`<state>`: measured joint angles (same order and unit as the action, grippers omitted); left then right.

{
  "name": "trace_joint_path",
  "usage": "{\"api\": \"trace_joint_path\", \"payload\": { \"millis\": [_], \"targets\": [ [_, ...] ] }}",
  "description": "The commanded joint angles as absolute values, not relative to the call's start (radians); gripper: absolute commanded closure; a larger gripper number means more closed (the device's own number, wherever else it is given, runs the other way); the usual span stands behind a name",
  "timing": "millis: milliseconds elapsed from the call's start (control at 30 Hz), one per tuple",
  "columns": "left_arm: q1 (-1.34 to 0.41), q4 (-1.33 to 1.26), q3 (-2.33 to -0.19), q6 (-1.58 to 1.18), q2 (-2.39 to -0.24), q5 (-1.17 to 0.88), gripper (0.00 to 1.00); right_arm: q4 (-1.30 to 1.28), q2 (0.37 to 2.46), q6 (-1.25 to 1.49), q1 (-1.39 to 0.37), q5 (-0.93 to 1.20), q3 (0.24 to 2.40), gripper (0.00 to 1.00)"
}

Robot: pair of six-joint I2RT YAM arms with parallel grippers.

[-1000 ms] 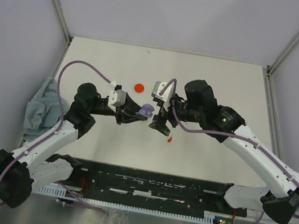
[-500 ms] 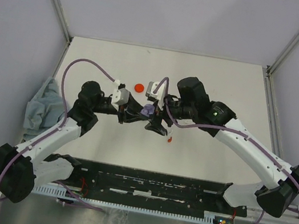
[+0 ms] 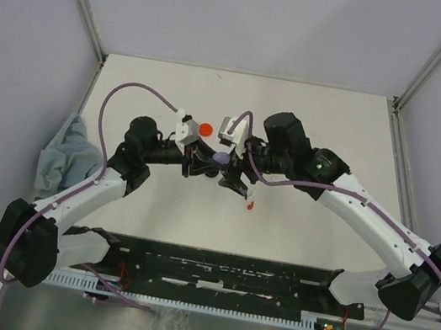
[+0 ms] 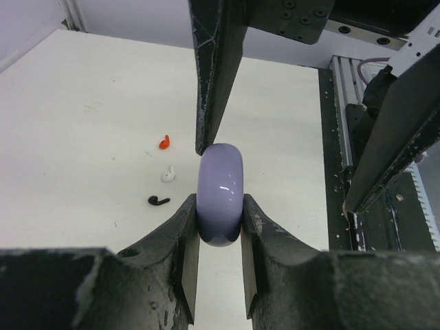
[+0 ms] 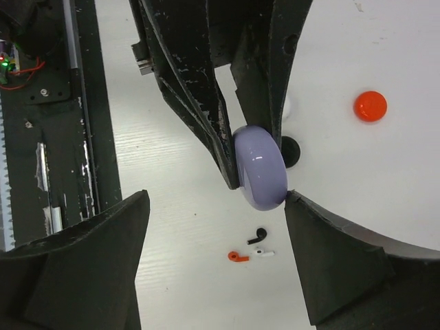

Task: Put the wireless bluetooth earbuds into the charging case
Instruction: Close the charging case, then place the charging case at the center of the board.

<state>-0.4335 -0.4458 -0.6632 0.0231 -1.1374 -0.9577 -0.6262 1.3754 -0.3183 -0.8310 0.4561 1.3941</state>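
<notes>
White desk (image 3: 338, 126), pale walls. Grey cloth (image 3: 58, 155) far left. Left gripper (image 3: 206, 163): jaws clenched on lavender charging case (image 4: 220, 192), held above desk, lid apparently shut. Right gripper (image 5: 216, 199): jaws spread wide either side of case, gripping nothing. Loose on desk: red earbud (image 5: 238, 257), black earbud (image 5: 258, 236), white earbud (image 5: 262, 253). None inserted; opening case and all loading left.

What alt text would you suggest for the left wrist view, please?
The left arm's fingers clamp a round lavender case on edge at centre frame, over a white table. The right arm's fingers hang open from above, one tip at the case's top. A red earbud, a white earbud and a black earbud lie on the table, left of the case.
</notes>
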Motion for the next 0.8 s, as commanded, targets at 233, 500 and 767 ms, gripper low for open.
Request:
{"api": "trace_joint_path", "payload": {
  "millis": [233,500,767],
  "targets": [
    [-0.433,-0.092,-0.728,-0.295,-1.152,-0.539,0.95,-0.571,1.342,-0.075,-0.828,0.034,1.323,0.12],
    [-0.432,0.103,-0.683,-0.657,-1.245,-0.463,0.88,-0.537,1.325,0.110,-0.826,-0.137,1.201,0.12],
    [-0.432,0.120,-0.635,-0.783,-1.380,-0.452,0.82,-0.528,1.332,0.186,-0.824,-0.189,1.127,0.12]
  ]
}}
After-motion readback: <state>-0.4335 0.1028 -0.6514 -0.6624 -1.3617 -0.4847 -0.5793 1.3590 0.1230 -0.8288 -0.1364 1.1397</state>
